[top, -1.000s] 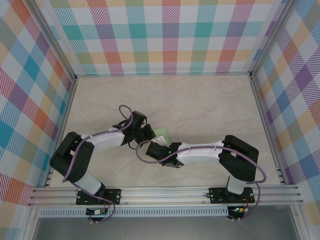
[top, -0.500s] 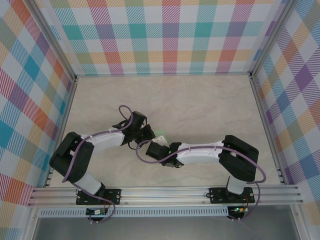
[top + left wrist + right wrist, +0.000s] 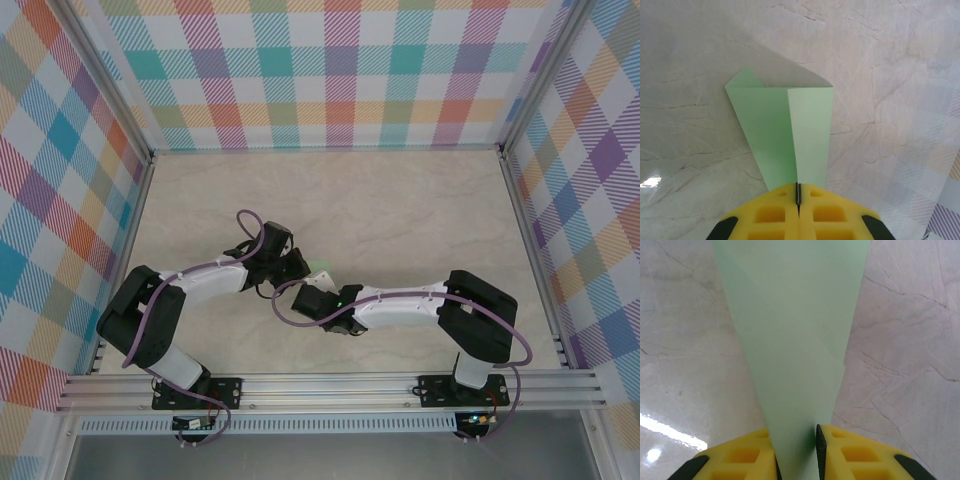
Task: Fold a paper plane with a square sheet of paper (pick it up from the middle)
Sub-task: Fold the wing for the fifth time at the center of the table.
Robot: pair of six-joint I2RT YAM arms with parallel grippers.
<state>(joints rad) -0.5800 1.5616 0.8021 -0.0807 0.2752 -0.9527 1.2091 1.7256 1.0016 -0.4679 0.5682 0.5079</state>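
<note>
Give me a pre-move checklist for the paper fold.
1. Left gripper shut on paper: ok.
2. Right gripper holding paper: cannot tell; the sheet runs between its jaws, which stand apart.
3. Paper untorn: ok where visible.
4. Fold present: ok, a lighter flap lies over the right side in the left wrist view.
5. Paper lifted off table: cannot tell.
6. Plane finished: cannot tell.

A: Was it bright?
B: Yes, soft and even. Glare spots lay on the table [image 3: 910, 365], lower left in both wrist views.
A: Shadows?
B: A faint one behind the paper [image 3: 790, 135]; its near end blurred.
</note>
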